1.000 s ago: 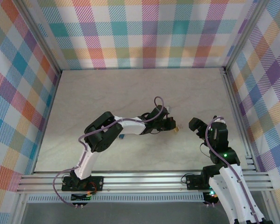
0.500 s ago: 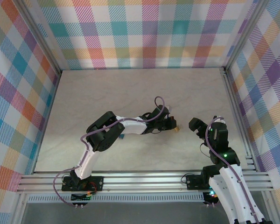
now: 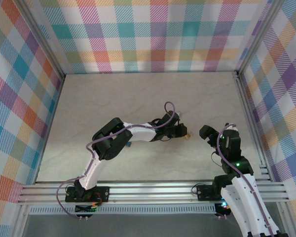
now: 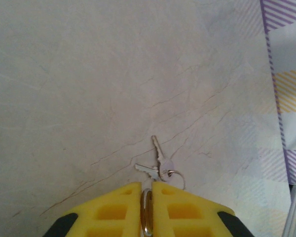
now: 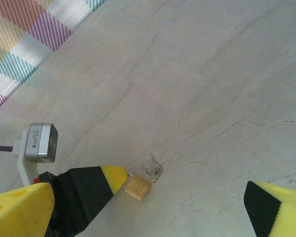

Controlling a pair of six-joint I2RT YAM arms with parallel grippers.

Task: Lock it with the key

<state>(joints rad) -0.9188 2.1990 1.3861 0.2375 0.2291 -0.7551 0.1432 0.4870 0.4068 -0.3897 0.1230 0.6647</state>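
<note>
The lock [image 5: 137,188] is a small brass padlock lying on the table [image 5: 212,74]. My left gripper [image 4: 147,186] is shut on its metal shackle [image 4: 146,212], which stands edge-on between the yellow fingers. In the top view the left gripper [image 3: 180,132] reaches to the table's right of middle, with the lock [image 3: 186,135] at its tip. The key [image 4: 158,150] is silver, joined with a second key on a ring, and lies flat just beyond the fingertips. In the right wrist view the key [image 5: 153,170] lies close beside the lock. My right gripper [image 5: 148,217] is open and holds nothing, a short way right of the lock.
Plaid walls [image 3: 158,34] close in the table on three sides. The right wall [image 4: 286,98] is well away from the keys. A small blue thing [image 3: 129,144] lies by the left arm's elbow. An aluminium rail [image 3: 148,190] runs along the near edge.
The left arm has shifted very slightly, with its gripper still at the lock. The right arm has not moved.
</note>
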